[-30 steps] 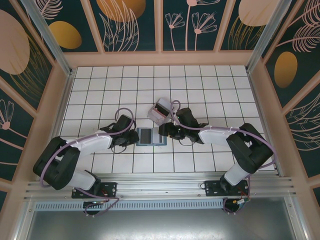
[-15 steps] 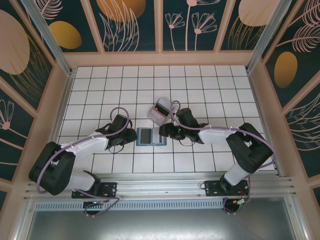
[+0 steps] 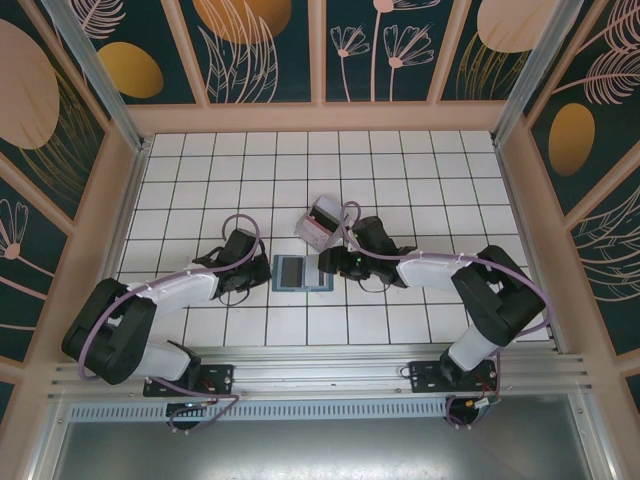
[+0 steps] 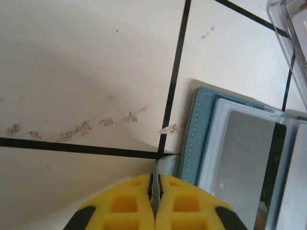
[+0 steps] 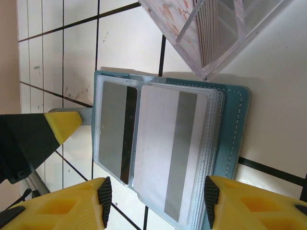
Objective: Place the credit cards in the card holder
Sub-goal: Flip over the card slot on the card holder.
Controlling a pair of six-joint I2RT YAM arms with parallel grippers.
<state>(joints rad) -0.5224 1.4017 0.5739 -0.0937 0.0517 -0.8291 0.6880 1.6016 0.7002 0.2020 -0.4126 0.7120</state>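
Risks dragging the open teal-blue bifold card holder (image 3: 302, 272), lying near the tiled table's (image 3: 400, 180) middle, by the left gripper (image 4: 156, 191) clenched on its corner, spilling thin grey-striped credit cards (image 5: 115, 129) under the released right gripper (image 5: 157, 191).

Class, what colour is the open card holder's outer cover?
Teal-blue: the flat bifold card holder shows best in the right wrist view.

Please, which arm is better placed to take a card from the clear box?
Right: the right gripper, open, sits near the clear box; the left gripper pinches the edge of the card holder.
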